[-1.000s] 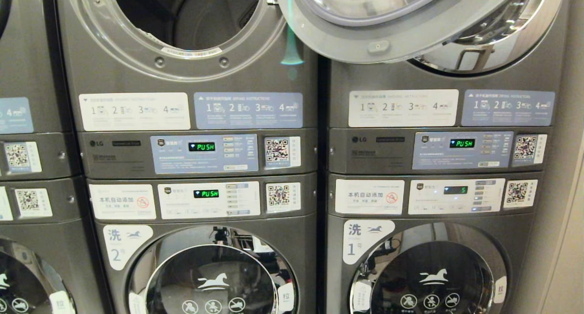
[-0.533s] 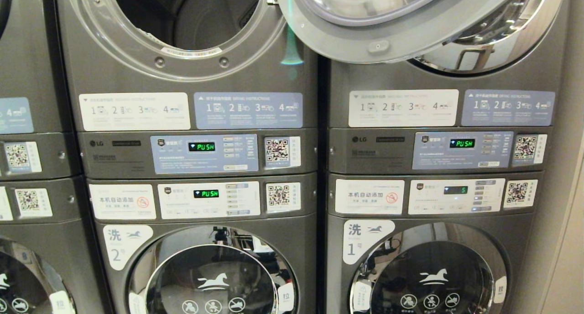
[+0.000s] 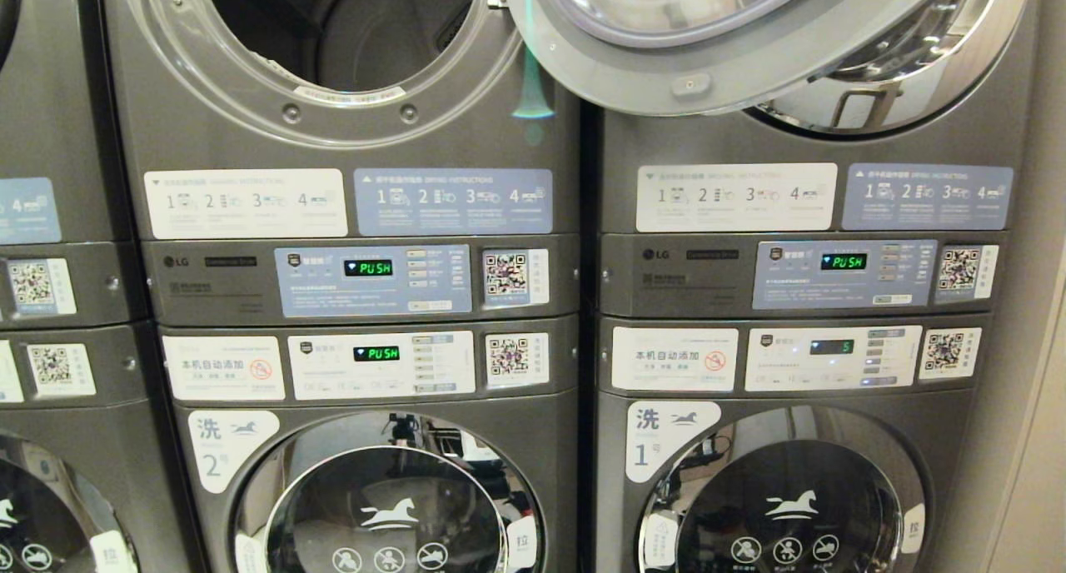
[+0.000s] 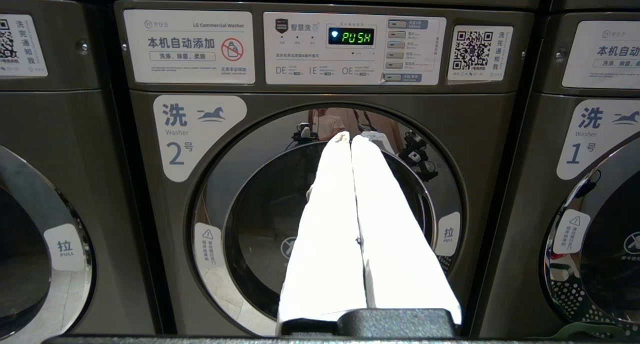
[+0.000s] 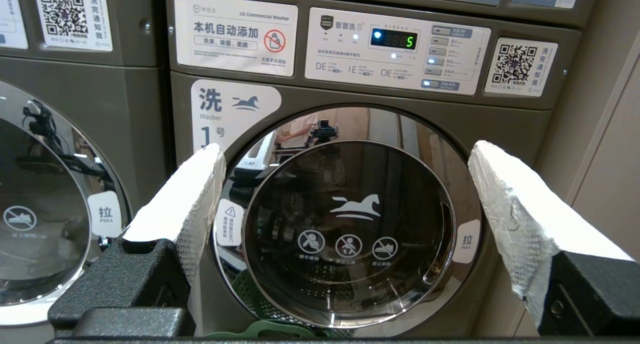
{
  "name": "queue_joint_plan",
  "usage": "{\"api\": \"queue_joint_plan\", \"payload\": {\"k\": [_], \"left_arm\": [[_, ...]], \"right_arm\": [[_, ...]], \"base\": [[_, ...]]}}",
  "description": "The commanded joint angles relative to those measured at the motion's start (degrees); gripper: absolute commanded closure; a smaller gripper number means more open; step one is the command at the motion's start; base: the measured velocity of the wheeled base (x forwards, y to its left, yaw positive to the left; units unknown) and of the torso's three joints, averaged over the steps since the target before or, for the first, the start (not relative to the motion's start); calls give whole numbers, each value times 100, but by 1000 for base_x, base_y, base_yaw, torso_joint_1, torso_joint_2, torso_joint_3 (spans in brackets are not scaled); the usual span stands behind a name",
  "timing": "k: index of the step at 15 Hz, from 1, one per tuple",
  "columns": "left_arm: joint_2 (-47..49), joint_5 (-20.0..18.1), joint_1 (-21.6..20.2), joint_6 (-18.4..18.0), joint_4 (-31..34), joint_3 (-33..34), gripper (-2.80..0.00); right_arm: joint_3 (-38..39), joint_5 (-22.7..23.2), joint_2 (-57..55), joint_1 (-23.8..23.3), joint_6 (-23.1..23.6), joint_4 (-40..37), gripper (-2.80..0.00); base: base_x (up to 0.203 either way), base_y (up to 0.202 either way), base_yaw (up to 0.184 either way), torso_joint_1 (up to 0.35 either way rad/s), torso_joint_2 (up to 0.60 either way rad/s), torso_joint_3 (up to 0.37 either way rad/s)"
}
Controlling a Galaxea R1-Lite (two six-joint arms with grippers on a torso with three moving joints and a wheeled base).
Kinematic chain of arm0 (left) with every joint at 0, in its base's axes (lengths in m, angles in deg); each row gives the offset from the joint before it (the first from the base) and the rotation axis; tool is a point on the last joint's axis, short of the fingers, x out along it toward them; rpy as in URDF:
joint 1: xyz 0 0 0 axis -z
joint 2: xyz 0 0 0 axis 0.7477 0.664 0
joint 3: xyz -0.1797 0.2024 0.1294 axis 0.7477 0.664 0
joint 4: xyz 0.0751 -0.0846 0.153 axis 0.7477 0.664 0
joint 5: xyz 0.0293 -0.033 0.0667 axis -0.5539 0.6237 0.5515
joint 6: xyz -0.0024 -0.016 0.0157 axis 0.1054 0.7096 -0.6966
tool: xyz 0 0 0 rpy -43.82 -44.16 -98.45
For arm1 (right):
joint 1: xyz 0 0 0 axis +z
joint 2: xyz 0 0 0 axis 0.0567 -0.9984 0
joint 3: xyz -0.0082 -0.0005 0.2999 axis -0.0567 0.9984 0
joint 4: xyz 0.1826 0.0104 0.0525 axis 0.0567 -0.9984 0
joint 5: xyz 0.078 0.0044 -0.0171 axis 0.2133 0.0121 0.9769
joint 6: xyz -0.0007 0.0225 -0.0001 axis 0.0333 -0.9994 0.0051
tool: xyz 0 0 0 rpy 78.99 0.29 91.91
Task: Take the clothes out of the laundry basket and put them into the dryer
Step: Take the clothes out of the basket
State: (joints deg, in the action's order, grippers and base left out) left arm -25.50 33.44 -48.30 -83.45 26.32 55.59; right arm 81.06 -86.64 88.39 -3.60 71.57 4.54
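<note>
Dryer (image 3: 333, 32) door (image 3: 708, 65) swung wide

Open dryer (image 3: 333, 32) above washer 2 (image 3: 383, 506), washer 1 (image 3: 783, 498) to its right

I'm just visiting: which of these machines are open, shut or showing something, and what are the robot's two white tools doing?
Upper left grey dryer: door swung open, drum looks empty.
Round dryer door: hanging open to the right.
Washer number 2: door shut, display reads PUSH.
Washer number 1: door shut, display shows 5.
Left tool: fingers together, holding nothing.
Right tool: fingers spread wide, holding nothing.
Green laundry basket: only its rim shows.
</note>
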Motion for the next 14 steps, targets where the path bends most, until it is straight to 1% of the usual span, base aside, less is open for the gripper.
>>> {"api": "queue_joint_plan", "payload": {"k": [1, 3, 5, 14], "left_arm": [[-5, 1, -1, 5, -2, 1, 0], [-7, 1, -1, 5, -2, 1, 0], [-5, 1, -1, 5, -2, 1, 0], [-11, -7, -6, 40, -11, 1, 0]], "right_arm": [[2, 4, -4, 0, 9, 8, -280], [-1, 4, 0, 0, 6, 0, -280], [2, 4, -4, 0, 8, 0, -280], [2, 4, -4, 0, 1, 9, -280]], "base": [[0, 0, 0, 0, 0, 0], [0, 0, 0, -1, 3, -26], [0, 0, 0, 2, 3, -135], [0, 0, 0, 2, 2, -193]]}}
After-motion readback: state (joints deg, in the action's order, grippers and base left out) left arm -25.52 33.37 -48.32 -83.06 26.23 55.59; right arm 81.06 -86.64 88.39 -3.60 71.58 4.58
